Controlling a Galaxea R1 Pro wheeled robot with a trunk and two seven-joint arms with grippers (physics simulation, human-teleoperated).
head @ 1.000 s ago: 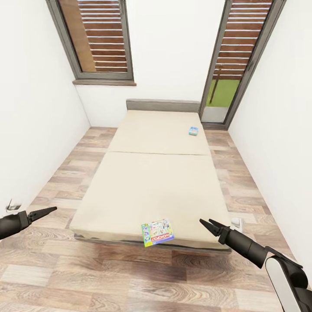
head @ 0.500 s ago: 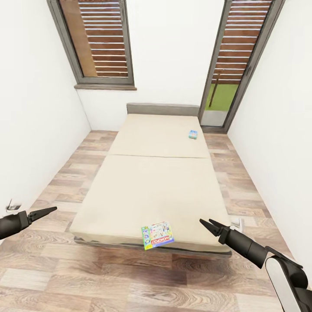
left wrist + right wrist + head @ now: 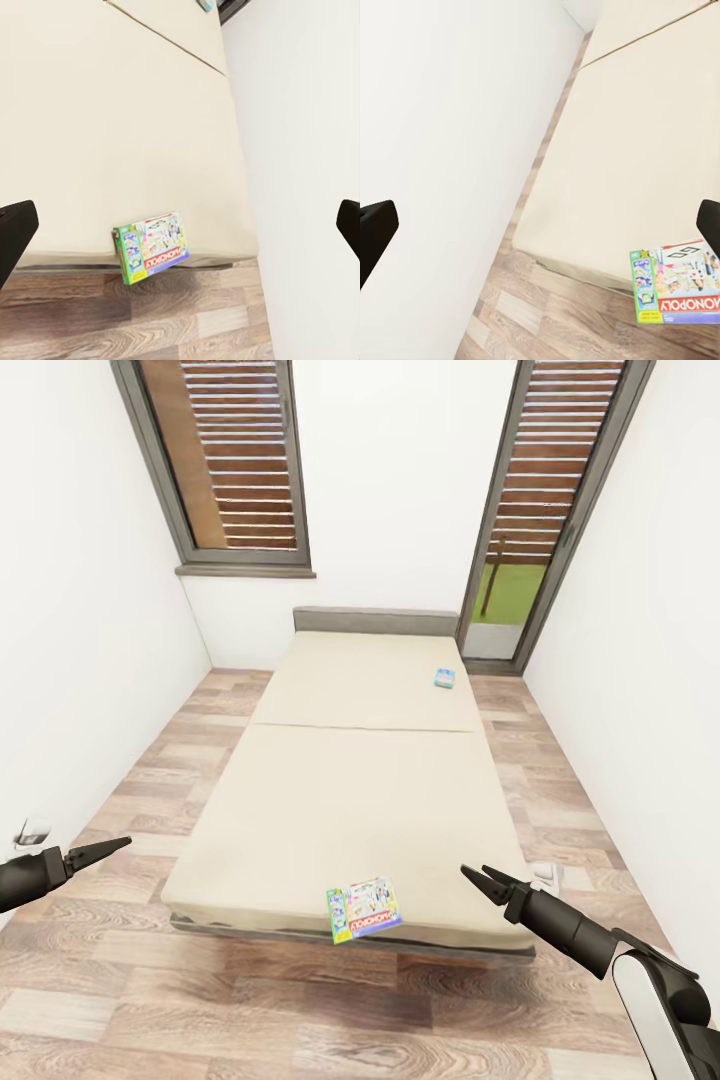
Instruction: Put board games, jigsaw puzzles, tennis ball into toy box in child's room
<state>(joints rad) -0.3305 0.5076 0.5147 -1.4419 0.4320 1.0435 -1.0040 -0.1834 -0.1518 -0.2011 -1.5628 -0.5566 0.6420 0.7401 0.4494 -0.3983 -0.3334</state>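
Both my grippers hang free over the floor short of the bed's foot: my left gripper (image 3: 112,847) off the left corner, my right gripper (image 3: 480,880) off the right corner. In the wrist views each one's fingers stand far apart at the frame edges with nothing between them, so both are wide open and hold nothing.

Largest first, the bed (image 3: 350,790) is a low cream mattress running away from me toward the far wall. At its foot edge, slightly right of centre, lies the Monopoly game box (image 3: 364,908), one corner hanging just past the mattress edge. Far up the bed, near the headboard on the right side, rests the small blue game box (image 3: 444,678).

I judge the Monopoly box to be stiff cardboard, light, with a slick printed lid. Lying flat on soft bedding, it gives little to pinch from above. The overhanging corner looks the best place to close on, fingers above and below, taken deep so the box doesn't swivel.
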